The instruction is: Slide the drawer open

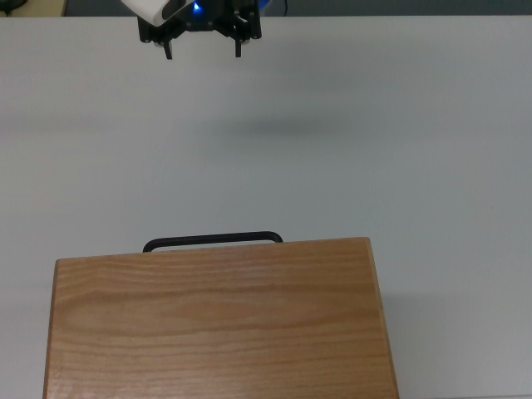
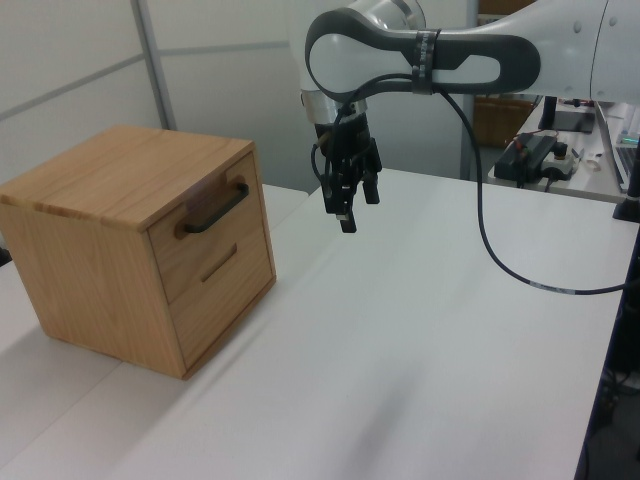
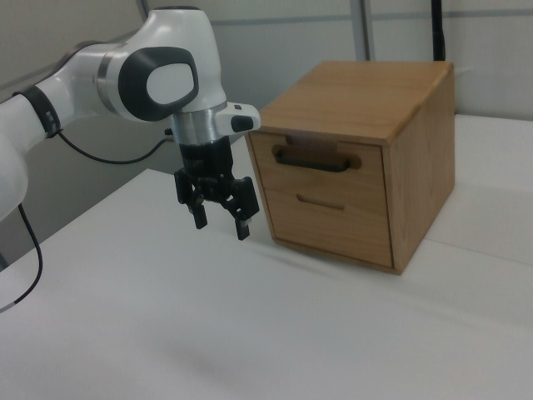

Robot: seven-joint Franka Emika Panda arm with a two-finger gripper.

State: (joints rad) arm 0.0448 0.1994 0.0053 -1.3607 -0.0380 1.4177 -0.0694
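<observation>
Your gripper (image 3: 219, 223) hangs above the white table (image 3: 250, 333), fingers pointing down and spread apart with nothing between them. It sits well apart from the wooden cabinet (image 2: 110, 175), out in front of the face that carries the drawers. In the top view it shows at the upper edge, the cabinet at the bottom, bare tabletop between.

The drawer (image 3: 321, 171) you want is the upper one in that cabinet. It looks fully closed, its front panel flush with the cabinet face. Its black bar handle (image 3: 312, 160) runs horizontally across the panel and stands a little proud of it; the top view shows the bar jutting past the cabinet's front edge toward the gripper. That gap behind the bar is likely where a finger can hook.

Below it is a second drawer front (image 3: 325, 218) with only a shallow slot, no bar. Do not mistake it for the target.

Judgement: the approach has not begun. The fingers point downward while the handle faces sideways, so expect to re-orient or drop to handle height before closing in.

Nothing stands on the table between gripper and cabinet. Beyond the table, in the left view, a desk with cables and gear (image 2: 540, 150) lies behind the arm (image 2: 440, 55), clear of the path. The arm's black cable (image 2: 500, 250) loops down over the table, away from the cabinet.
</observation>
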